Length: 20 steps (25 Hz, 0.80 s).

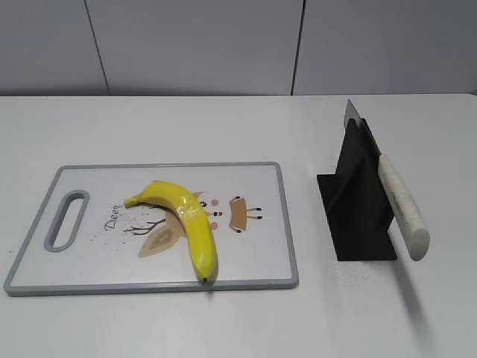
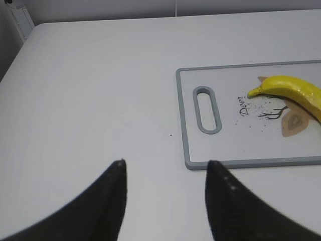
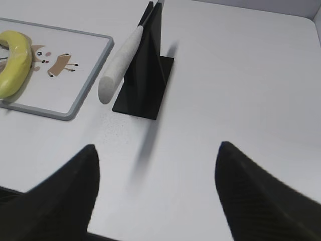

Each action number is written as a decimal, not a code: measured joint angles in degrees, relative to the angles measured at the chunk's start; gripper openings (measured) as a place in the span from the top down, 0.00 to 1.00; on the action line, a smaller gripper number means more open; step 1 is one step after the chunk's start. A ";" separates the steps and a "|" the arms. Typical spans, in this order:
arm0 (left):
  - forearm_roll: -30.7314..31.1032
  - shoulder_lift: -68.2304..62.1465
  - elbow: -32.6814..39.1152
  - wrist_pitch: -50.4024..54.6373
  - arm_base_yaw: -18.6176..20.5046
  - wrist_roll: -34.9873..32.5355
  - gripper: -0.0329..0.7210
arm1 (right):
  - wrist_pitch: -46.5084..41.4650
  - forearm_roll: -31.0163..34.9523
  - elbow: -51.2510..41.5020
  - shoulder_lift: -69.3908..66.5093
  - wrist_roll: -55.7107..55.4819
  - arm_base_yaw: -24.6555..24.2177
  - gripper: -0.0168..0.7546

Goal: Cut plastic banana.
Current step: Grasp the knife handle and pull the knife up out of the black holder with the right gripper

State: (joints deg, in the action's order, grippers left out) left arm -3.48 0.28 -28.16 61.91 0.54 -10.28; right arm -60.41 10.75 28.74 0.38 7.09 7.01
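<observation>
The plastic banana [image 1: 185, 221] lies whole on a white cutting board [image 1: 253, 261] with a grey rim. It also shows in the left wrist view [image 2: 296, 93] and the right wrist view [image 3: 14, 60]. A knife with a white handle [image 1: 402, 209] rests in a black stand [image 1: 358, 201], right of the board. My left gripper [image 2: 165, 168] is open and empty over bare table, left of the board. My right gripper [image 3: 156, 150] is open and empty, in front of the stand [image 3: 148, 75]. Neither gripper shows in the exterior view.
The cutting board has a grey handle slot [image 1: 67, 218] at its left end and a printed deer picture. The white table [image 1: 223, 321] runs back to a grey wall [image 1: 223, 45].
</observation>
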 joint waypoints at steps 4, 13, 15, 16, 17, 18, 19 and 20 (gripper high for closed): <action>0.00 0.00 0.00 0.00 0.00 0.00 0.30 | 0.00 0.00 0.00 0.00 0.00 0.00 0.24; 0.00 0.00 0.00 0.00 0.00 0.00 0.31 | 0.00 0.00 0.00 0.00 0.00 0.00 0.24; 0.00 0.00 0.00 0.00 0.00 0.00 0.31 | 0.00 0.00 0.00 0.00 0.00 0.00 0.24; 0.00 0.00 0.00 0.00 0.00 0.00 0.31 | 0.00 0.00 0.00 0.00 0.00 0.00 0.24; 0.00 0.00 0.00 0.00 0.00 0.00 0.31 | 0.00 0.00 0.00 0.00 0.00 0.00 0.24; 0.00 0.00 0.00 0.00 0.00 0.00 0.31 | 0.00 0.16 0.00 0.00 0.00 0.00 0.24; 0.00 0.00 0.00 0.00 0.00 0.00 0.31 | 0.00 0.42 0.00 0.00 0.00 0.00 0.24; 0.00 0.00 0.00 0.00 0.00 0.00 0.31 | 0.00 0.66 0.00 0.00 0.00 0.00 0.24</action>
State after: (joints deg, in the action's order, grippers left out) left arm -3.48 0.28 -28.16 61.91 0.54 -10.28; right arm -60.41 11.41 28.74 0.38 7.09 7.01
